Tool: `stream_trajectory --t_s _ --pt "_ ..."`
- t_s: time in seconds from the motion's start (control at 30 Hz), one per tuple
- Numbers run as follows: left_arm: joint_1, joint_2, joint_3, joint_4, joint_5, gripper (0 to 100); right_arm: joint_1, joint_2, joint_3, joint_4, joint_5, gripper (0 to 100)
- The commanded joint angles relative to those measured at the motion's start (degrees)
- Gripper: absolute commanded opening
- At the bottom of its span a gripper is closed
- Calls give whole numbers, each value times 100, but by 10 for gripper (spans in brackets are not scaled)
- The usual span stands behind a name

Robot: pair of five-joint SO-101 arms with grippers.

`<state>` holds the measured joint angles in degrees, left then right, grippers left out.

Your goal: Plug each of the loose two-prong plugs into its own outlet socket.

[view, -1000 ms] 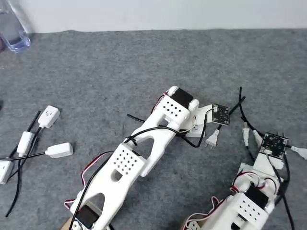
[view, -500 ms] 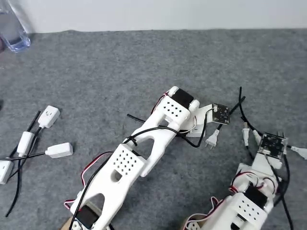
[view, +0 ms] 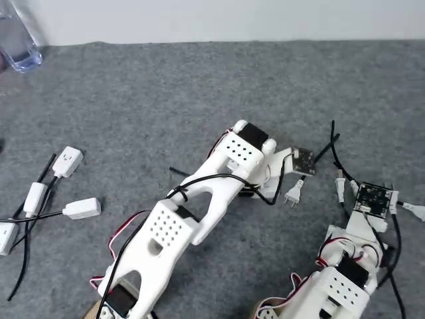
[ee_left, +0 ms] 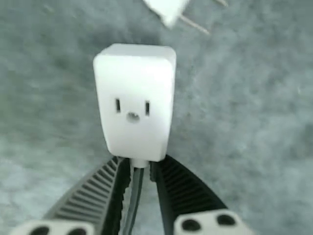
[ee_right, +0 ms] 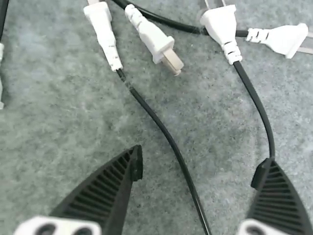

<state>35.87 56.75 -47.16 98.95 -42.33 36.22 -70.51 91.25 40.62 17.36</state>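
Observation:
My left gripper (ee_left: 139,166) is shut on the cord end of a white outlet socket (ee_left: 134,100), whose slotted face looks toward the wrist camera. Just beyond the socket lies a white two-prong plug (ee_left: 168,10), which in the high view sits on the grey mat (view: 293,193) next to the left arm's wrist (view: 269,174). My right gripper (ee_right: 200,166) is open above the mat, with a black cord (ee_right: 161,129) running between its fingers. Several white plugs (ee_right: 154,41) lie ahead of it, close together.
Four more white outlet sockets (view: 68,161) (view: 83,208) (view: 34,197) with black cords lie at the table's left side. A clear bottle (view: 16,46) stands at the far left corner. Black cords loop around the right arm's wrist (view: 374,198). A pale wall borders the far edge.
The left wrist has tilted a little, lifting the socket and turning its camera board. The right arm's wrist has crept slightly toward the plugs.

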Motion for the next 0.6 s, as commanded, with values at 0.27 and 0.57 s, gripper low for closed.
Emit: stream_trajectory --t_s 0.27,0.57 --pt "-255 -3015 3459 62 185 12 -163 -75 26 -171 9 343" --pt "-1354 -4932 5727 62 62 12 -189 -75 26 -171 9 343"
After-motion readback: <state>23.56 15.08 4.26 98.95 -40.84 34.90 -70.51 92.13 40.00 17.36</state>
